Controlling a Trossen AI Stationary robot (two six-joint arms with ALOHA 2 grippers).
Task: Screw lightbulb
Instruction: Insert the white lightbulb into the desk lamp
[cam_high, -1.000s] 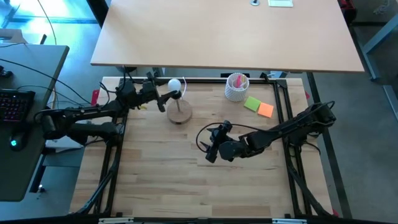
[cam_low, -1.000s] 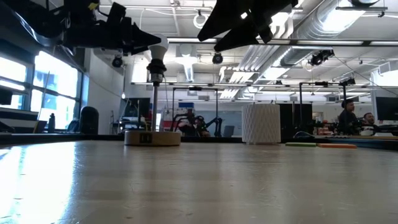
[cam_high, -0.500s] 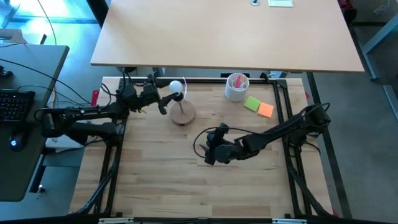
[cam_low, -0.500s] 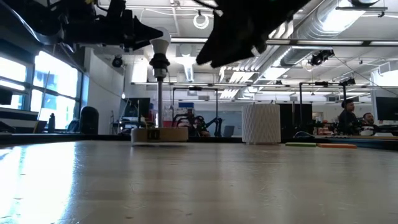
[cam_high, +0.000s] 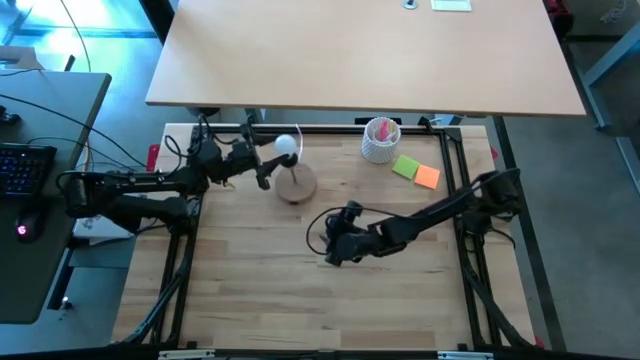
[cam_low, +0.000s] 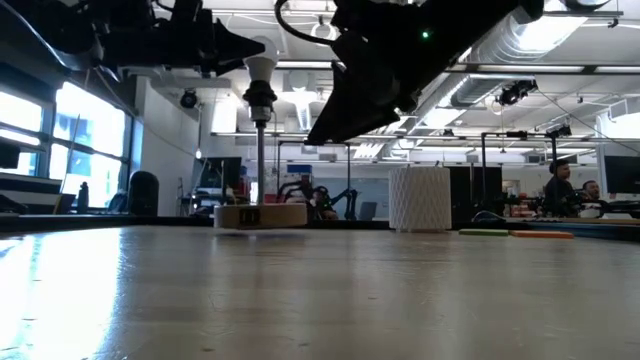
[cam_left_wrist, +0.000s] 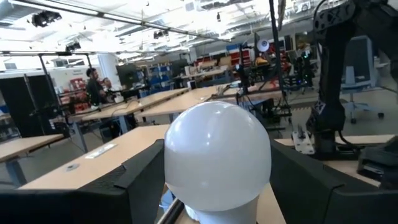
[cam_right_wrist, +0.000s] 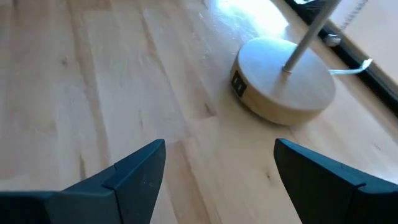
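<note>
Across the lower two thirds of the high view lies the wooden table, with a second, paler desk filling the top. The left arm reaches in from the left edge, its left gripper closed around the lightbulb, which sits at upper centre-left on top of the round wooden stand. The right arm crosses from the right edge to the middle, and the right gripper hangs just below and right of the stand, its fingers spread wide with nothing between them.

Toward the upper right stand a white cup with pink contents and, beside it, green and orange sticky notes.

The low view shows the stand's thin post rising from its base to the bulb near the top edge. The left wrist view fills its centre with the white globe between two dark fingers. The right wrist view shows the stand's base at upper right, beyond that gripper's parted fingers.
</note>
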